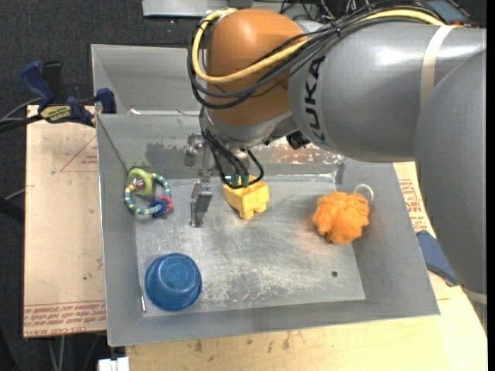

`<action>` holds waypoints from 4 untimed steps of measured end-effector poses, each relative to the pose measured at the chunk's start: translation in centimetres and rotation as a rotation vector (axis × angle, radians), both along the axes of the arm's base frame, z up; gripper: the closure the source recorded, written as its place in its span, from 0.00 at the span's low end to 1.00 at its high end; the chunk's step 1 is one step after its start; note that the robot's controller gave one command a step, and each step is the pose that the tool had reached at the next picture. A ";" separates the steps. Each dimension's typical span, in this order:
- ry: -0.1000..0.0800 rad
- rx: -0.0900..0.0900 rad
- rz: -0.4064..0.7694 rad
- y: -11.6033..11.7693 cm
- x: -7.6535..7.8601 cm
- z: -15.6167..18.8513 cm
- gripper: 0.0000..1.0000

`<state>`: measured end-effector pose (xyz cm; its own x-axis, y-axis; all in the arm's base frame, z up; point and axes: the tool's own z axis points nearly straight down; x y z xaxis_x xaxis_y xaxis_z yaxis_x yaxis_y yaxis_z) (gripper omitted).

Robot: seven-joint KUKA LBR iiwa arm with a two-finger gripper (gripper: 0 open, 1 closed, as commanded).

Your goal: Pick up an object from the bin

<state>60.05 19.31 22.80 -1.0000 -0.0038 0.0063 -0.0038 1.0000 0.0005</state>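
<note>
Fig.: approach step. Gripper (222,204), jaws apart and nothing held, hangs just view-left of yellow block (249,199), which lies mid-bin. Next move prob. needs: centre over block, straddle, lower, close.

The bin (271,280) holds one yellow block (247,199), one orange pouf (341,216), one blue cup (172,281), one ring rattle (147,194).

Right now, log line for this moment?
jaws: open, down in bin, beside yellow block | untouched: orange pouf, blue cup, ring toy
</note>
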 end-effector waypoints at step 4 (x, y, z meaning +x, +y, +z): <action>-0.014 0.004 0.101 4.4 3.3 -15.4 1.00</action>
<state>63.37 23.70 7.41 -0.9945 -0.1047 -0.0083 -0.1047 0.9945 0.0036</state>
